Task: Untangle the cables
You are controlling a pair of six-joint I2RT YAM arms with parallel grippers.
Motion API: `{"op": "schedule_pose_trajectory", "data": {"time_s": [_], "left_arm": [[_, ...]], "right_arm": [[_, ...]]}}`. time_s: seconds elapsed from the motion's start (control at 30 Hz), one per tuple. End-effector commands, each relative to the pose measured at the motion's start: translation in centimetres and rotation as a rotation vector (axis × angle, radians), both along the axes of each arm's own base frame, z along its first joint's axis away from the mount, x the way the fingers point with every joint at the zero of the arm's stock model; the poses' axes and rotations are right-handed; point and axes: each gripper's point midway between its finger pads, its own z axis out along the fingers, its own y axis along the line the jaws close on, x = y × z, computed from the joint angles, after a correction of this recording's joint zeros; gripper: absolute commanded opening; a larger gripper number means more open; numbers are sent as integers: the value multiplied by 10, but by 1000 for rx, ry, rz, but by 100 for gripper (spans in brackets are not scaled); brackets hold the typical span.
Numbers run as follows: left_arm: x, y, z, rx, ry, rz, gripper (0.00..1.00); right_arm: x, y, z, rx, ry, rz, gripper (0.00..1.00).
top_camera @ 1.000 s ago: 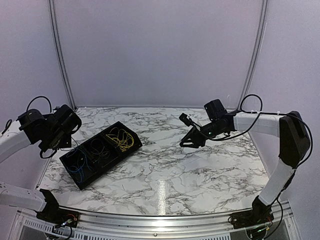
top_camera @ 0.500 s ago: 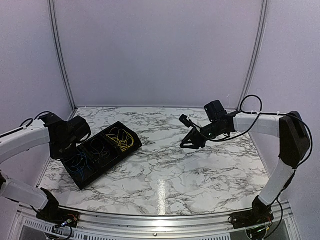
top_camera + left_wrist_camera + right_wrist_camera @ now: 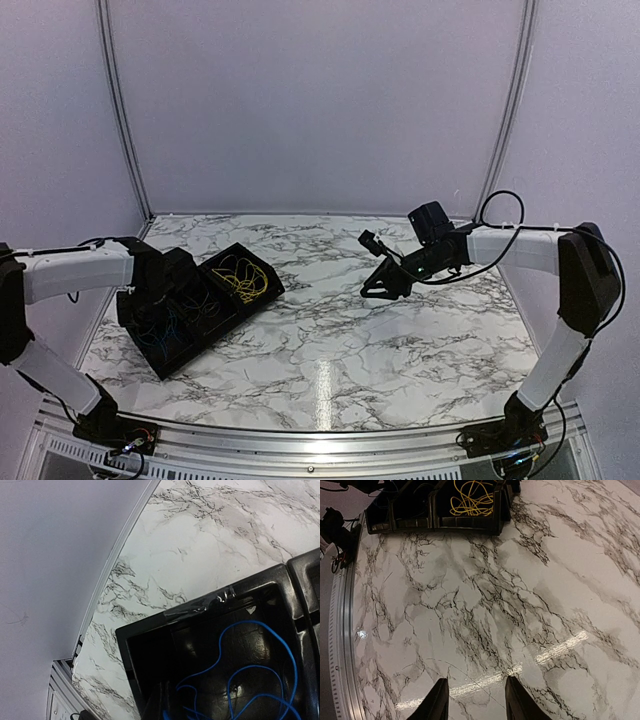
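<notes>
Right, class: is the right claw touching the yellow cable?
Apart. The right wrist view shows the right claw over bare table, the yellow cable far off in the black tray.

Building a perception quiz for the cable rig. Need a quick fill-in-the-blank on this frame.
The cable nearest the left end effector is coloured ____. The right end effector, open above the marble table, holds ____. The tray has ____ compartments.
Missing words: blue; nothing; three.
</notes>
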Motion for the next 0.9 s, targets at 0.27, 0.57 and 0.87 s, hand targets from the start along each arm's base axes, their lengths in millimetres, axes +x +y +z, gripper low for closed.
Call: {"op": "schedule_pose_trajectory", "data": {"time_s": [0.27, 0.57, 0.87], "left_arm": [[19, 2, -33, -15, 11, -38, 0], [27, -11, -47, -89, 66, -107, 0], [21, -13, -10, -159, 2, -95, 49]], "right_arm": [[-4, 1, 6, 4, -26, 11, 39], [-2, 1, 5, 2, -27, 10, 39], [-1, 3, 4, -2, -27, 14, 39]]}}
